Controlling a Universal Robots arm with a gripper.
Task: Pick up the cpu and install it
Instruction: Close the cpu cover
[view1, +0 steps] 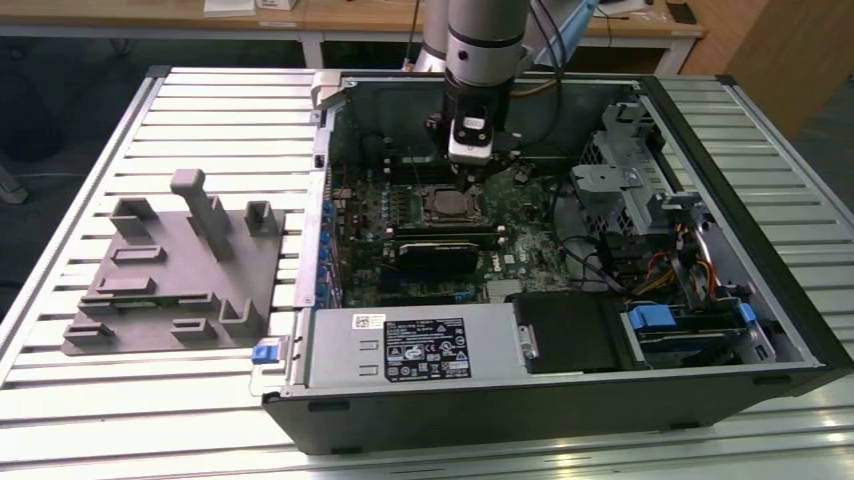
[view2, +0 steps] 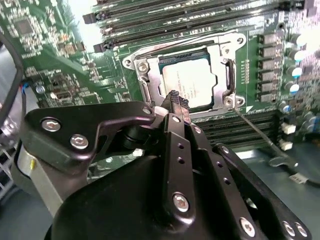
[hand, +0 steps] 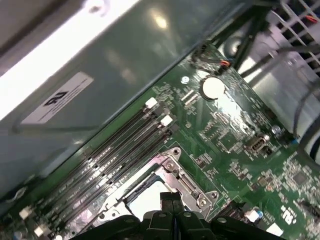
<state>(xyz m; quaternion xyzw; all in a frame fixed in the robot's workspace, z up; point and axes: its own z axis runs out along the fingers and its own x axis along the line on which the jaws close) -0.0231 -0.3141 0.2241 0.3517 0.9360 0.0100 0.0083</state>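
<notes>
Tray (view1: 260, 268): grey, at the exterior view's left, carrying upright blocks.
Computer case (view1: 534, 410): open, centre to right, holding the motherboard (view1: 527, 235) and a power supply (view1: 414, 345).
Cpu (view2: 192, 80): pale top up, seated in the socket frame (view2: 140, 66).
Gripper (view2: 175, 98): fingers pressed together, gripping nothing, tips at the cpu's edge; contact unclear.
Exterior view: whole tray and case.
Wrist views: socket and memory slots (hand: 120, 150) up close.

A pale slatted metal table (view1: 200, 110) spans the scene, evenly lit. Behind it stand light wooden desks (view1: 360, 15) over a dark floor (view1: 67, 100).
</notes>
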